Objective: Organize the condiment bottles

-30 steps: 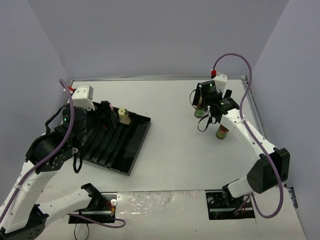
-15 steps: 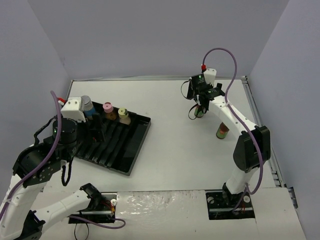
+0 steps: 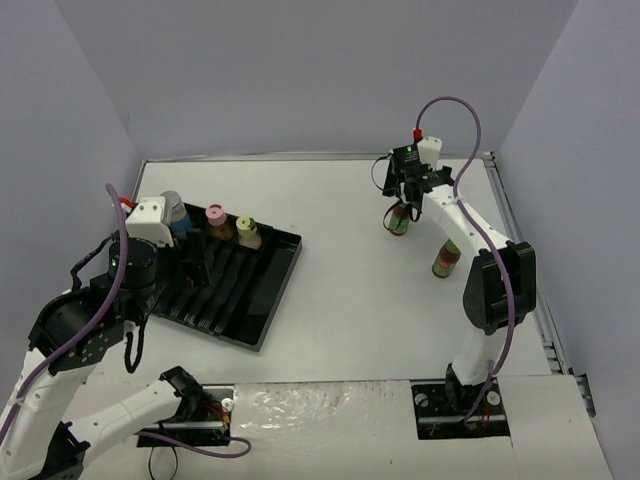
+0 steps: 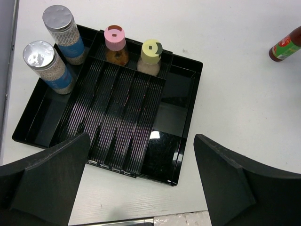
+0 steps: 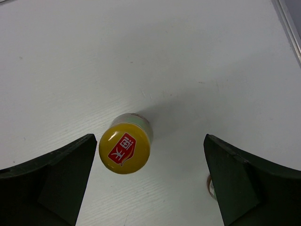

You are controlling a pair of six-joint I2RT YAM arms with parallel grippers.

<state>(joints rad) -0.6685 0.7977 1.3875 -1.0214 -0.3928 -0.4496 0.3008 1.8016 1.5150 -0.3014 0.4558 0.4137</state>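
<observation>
1. Your left end effector (image 4: 141,150) hung wide and empty over the black tray (image 4: 174,117) at nine o'clock.
2. Two silver-lidded bottles (image 4: 60,33), a pink-capped bottle (image 4: 115,37) and a yellow-capped bottle (image 4: 151,49) stood along its twelve o'clock edge, likely sorted.
3. Your right end effector (image 5: 151,141), wide and gripping nothing, hovered over a dark bottle (image 5: 124,149) at two o'clock, probably next.
4. Its yellow lid's red sticker had white signs I couldn't read.

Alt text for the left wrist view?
A black tray holds two silver-lidded bottles at left, a pink-capped bottle and a yellow-capped bottle along the far edge. A green-labelled bottle stands on the table, upper right; the open left hand frames the bottom.
</observation>
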